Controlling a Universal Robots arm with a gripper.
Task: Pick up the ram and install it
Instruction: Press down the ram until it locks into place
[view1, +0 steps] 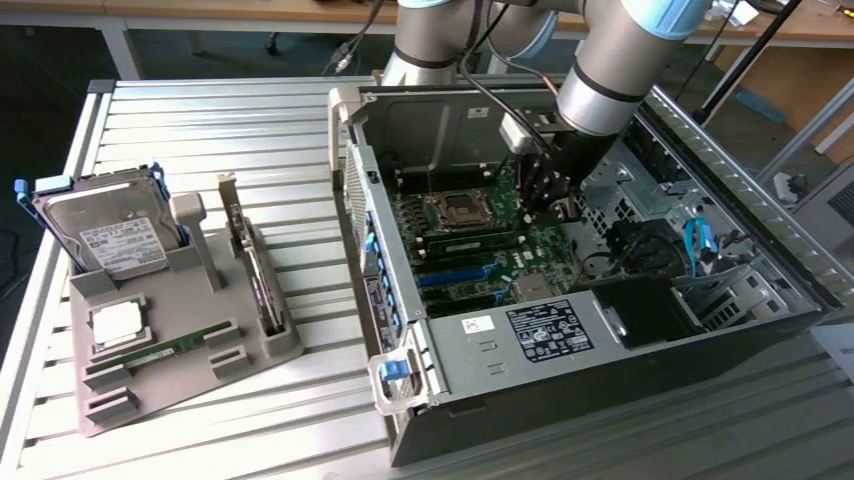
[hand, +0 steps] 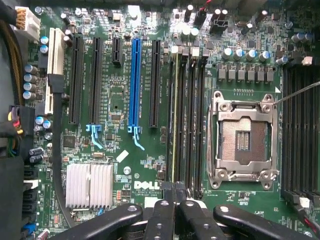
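Arm reaches steeply into the case, gripper closed, seemingly pressing the ram

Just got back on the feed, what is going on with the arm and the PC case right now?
The arm has its pincer down inside the open computer case, shut and sitting at the memory slots beside the empty processor socket. One ram stick stands on its long edge in the grey parts holder on the table, next to the silver processor chip, with the hard drive standing behind.
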